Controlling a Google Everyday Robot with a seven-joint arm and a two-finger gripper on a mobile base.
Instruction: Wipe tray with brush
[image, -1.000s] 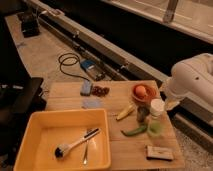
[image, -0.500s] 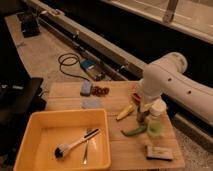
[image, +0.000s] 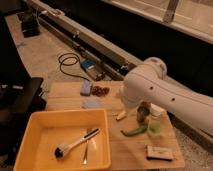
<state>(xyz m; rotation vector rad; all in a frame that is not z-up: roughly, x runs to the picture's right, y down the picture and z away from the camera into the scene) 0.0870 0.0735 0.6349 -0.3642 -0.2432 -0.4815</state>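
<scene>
The brush lies loose in the yellow tray at the near left of the wooden table. Its dark bristle head points near-left and its pale handle far-right. A thin metal utensil lies just beside it. Right of the tray, under the white arm, the gripper hangs spread wide, with nothing visibly in its grasp.

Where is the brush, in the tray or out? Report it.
In. The brush lies flat inside the tray, beside a metal utensil; the gripper hangs right of the tray, away from the brush.
</scene>
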